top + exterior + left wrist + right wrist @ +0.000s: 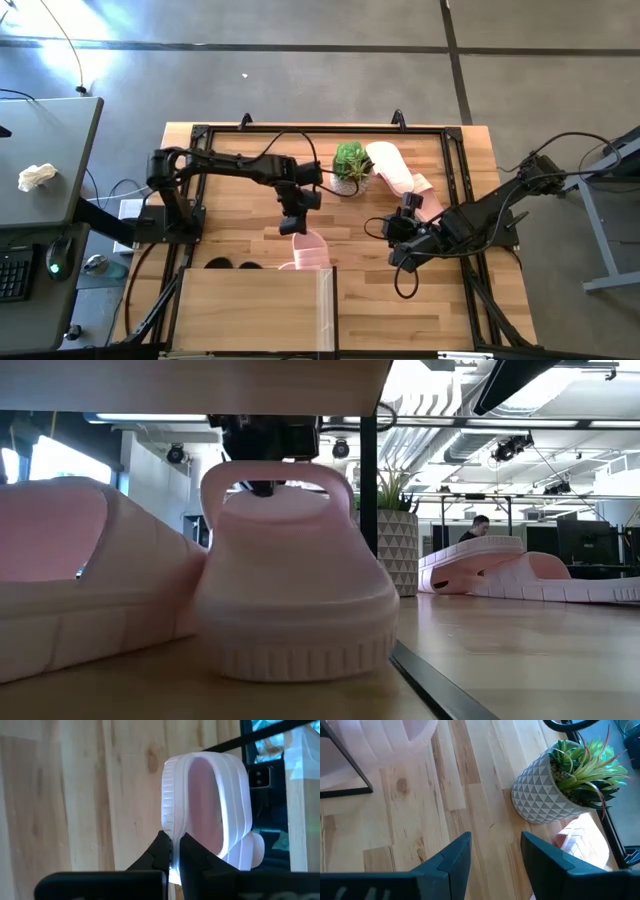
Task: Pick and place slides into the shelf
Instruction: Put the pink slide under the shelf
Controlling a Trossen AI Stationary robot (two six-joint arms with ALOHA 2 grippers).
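Note:
My left gripper [298, 228] is shut on a light pink slide [309, 250] that lies at the far edge of the shelf [250, 310]. In the low view this slide [295, 590] stands under the shelf's top, heel toward the camera, beside another pink slide [80, 585]. Two black slides [232, 265] poke out from under the shelf. Two more pink slides [395, 170] lie by the plant. My right gripper [395, 238] hangs open above the table, nothing between its fingers [495, 855]. My left gripper pinches the pink slide's toe-end rim [170, 827] between its two fingers. The fingers slant down at it from the table's far side. The slide's heel sits on the table [290, 665], its strap end held up.
A small green plant in a grey patterned pot [350, 165] stands at the far middle of the table. The table's black frame rail [430, 685] runs along the wood near the shelf. Bare wood lies between the two arms.

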